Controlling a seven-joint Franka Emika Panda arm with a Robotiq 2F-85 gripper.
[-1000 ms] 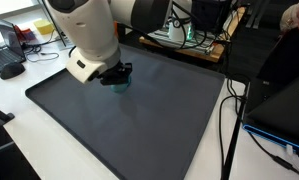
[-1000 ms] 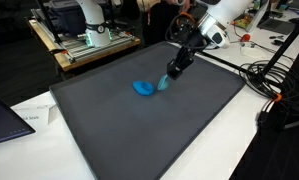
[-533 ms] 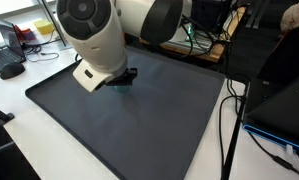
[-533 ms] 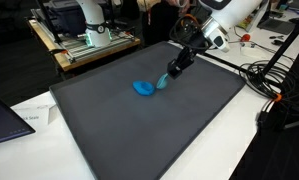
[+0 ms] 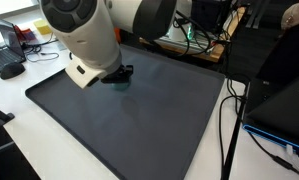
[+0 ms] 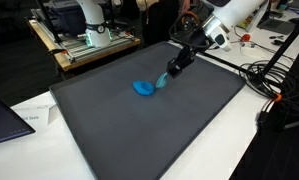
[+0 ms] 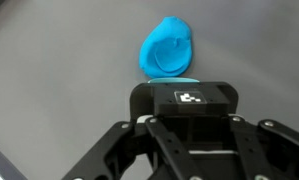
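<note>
A bright blue rounded object (image 6: 143,88) lies on the dark grey mat (image 6: 139,135); in the wrist view the blue object (image 7: 167,47) lies just beyond the gripper's body. My gripper (image 6: 169,76) reaches down at its right side, shut on a small teal object (image 6: 162,83) that is held above the mat near the blue one. A sliver of the teal object (image 7: 185,78) shows above the gripper (image 7: 184,100), whose fingertips are hidden by a black block with a marker tag. In an exterior view the arm's white body covers most of the gripper (image 5: 117,76); the teal object (image 5: 116,85) peeks out below.
The mat (image 5: 129,130) covers most of a white table. Cables (image 6: 274,85) trail off its right edge, and more cables (image 5: 229,120) hang beside a laptop (image 5: 284,110). A dark laptop (image 6: 4,115) sits near one corner. A cart with equipment (image 6: 84,45) stands behind.
The arm's white upper body has swung slightly over the mat. The gripper stays shut on the teal object above the mat near the blue one, which has not moved.
</note>
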